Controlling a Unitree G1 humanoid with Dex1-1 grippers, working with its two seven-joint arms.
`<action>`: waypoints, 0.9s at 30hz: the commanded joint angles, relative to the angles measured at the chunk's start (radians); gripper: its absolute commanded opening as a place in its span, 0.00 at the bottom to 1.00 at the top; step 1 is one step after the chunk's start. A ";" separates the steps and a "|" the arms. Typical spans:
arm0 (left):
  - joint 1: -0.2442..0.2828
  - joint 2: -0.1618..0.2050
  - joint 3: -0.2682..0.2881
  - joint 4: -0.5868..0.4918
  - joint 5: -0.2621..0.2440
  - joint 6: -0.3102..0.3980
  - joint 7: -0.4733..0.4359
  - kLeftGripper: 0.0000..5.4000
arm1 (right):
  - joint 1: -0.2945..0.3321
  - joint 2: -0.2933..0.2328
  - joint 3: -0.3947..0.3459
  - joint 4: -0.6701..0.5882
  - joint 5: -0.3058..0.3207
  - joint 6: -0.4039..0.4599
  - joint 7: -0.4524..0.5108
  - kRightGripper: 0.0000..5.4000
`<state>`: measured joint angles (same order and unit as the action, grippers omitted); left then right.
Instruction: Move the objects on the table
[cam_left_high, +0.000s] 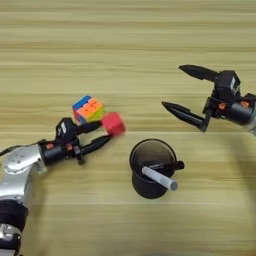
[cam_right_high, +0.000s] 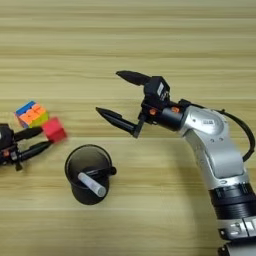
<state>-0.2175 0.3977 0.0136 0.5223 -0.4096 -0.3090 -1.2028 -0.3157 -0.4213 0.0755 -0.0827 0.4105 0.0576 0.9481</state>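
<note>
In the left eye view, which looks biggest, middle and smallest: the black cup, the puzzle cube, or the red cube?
1. Black cup, clearly largest.
2. Puzzle cube.
3. Red cube, slightly smaller, held in the left pincer, so the gap is unsure.

place: lab-style tabletop test setup | evidence: bare wood-grain table, two robot arms
</note>
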 joint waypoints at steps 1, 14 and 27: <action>-0.005 -0.014 0.007 -0.067 -0.023 0.028 -0.004 0.40 | -0.021 -0.003 -0.002 -0.001 -0.007 -0.003 0.002 1.00; -0.031 -0.071 -0.018 -0.310 -0.101 0.126 -0.003 0.40 | -0.025 0.031 0.044 -0.024 0.008 0.024 0.006 1.00; -0.071 -0.100 -0.033 -0.281 -0.105 0.136 -0.027 0.40 | -0.059 0.095 0.104 -0.048 0.045 0.088 0.042 1.00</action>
<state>-0.2686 0.2948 -0.0171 0.2365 -0.5173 -0.1798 -1.2222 -0.3447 -0.3363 0.1677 -0.1189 0.4490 0.1268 0.9862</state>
